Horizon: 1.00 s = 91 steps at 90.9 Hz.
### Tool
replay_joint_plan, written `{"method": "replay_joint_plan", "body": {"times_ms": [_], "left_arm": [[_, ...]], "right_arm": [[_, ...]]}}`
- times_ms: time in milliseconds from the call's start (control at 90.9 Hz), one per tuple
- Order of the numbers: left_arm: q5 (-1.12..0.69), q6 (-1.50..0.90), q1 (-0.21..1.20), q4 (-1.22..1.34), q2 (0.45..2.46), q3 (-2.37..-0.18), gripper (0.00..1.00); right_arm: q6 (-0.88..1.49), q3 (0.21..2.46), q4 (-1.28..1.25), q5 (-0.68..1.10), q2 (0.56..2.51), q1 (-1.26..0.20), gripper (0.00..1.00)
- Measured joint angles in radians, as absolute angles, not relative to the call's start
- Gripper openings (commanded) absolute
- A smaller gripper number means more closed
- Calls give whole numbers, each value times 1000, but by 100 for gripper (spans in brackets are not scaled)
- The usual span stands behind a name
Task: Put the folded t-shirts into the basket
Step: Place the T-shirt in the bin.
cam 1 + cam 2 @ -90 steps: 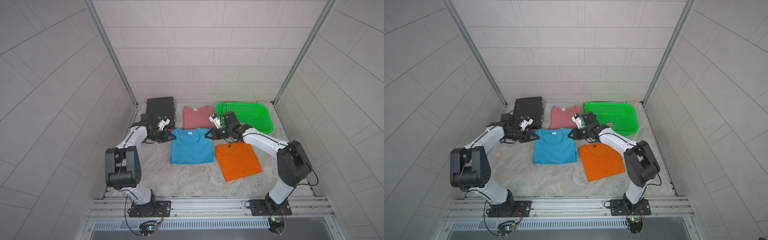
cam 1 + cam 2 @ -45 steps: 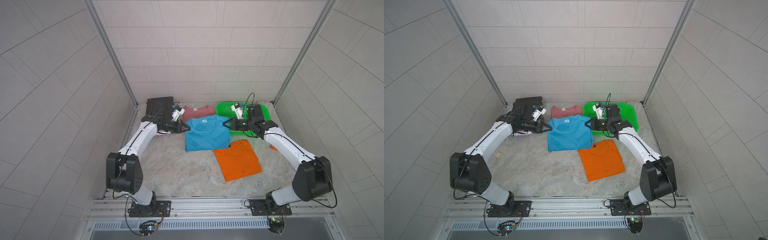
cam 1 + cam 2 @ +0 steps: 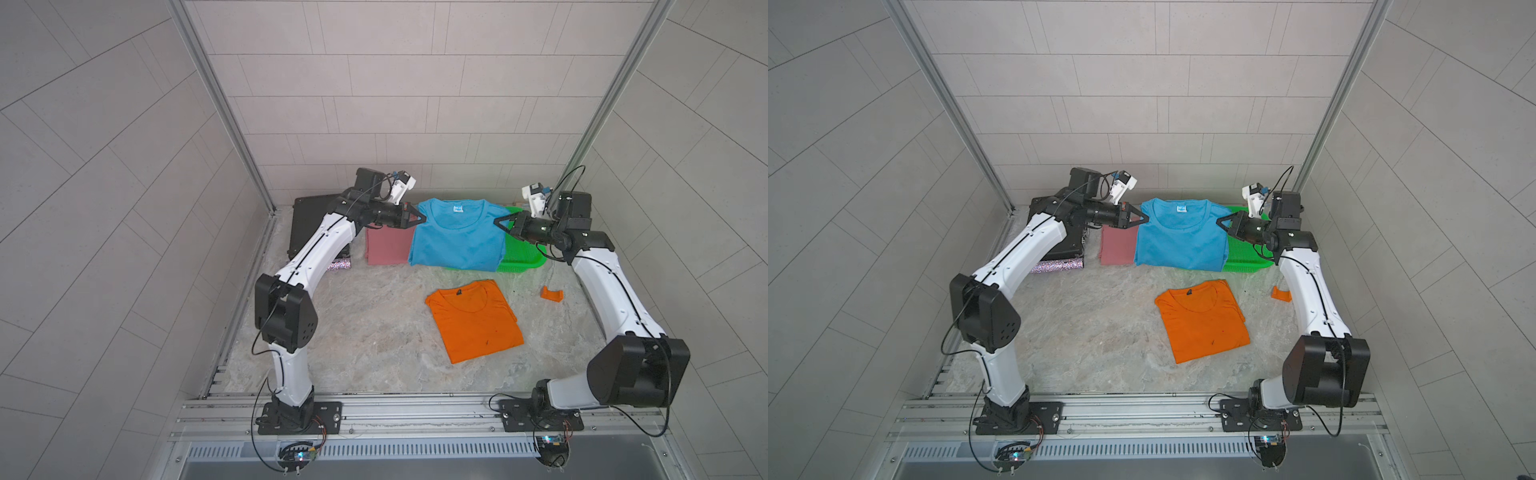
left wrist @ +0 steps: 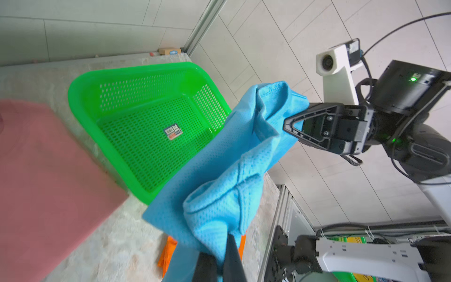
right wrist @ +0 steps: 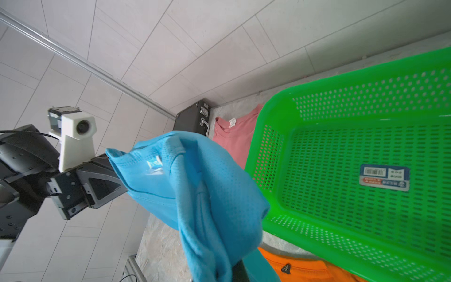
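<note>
The counter (image 3: pixel 374 324) carries everything, and the step in hand is the first shirt's transfer. No shirt is in the basket yet.

The teal-blue t-shirt (image 3: pixel 457 241) hangs spread in the air at about 1 o'clock, with one shoulder pinched in the left fingers (image 3: pixel 419 217) and the other in the right fingers (image 3: pixel 500 221). Both pairs are pressed together on the cloth. In both top views its 3 o'clock edge covers part of the green basket (image 3: pixel 521 259), which sits at 2 o'clock. Its 9 o'clock edge covers part of the pink t-shirt (image 3: pixel 388 247), lying flat at 12 o'clock beside the black case (image 3: pixel 307 224). The orange t-shirt (image 3: pixel 476 320) lies flat at 4 o'clock, with a small orange piece (image 3: pixel 552 294) at 3 o'clock of it.

Next, I judge, both arms should carry the shirt toward 3 o'clock until it is centred over the basket. They should then lower it and let go together, so it does not drape over the rim.
</note>
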<state>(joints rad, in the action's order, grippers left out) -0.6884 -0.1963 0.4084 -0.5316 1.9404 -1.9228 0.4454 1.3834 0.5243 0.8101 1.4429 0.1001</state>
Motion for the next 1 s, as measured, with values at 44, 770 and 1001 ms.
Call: {"method": "replay_joint_plan", "body": {"times_ms": [44, 770, 1001], "left_arm": [[-684, -205, 422, -533, 1984, -1971, 0], [-583, -394, 534, -501, 2545, -2496, 0], [-502, -392, 547, -501, 2651, -2553, 0]], "right_arm": [[443, 1406, 532, 813, 1462, 106, 0], [397, 1729, 646, 813, 1905, 313, 0], [379, 1791, 685, 802, 2048, 308, 0]]}}
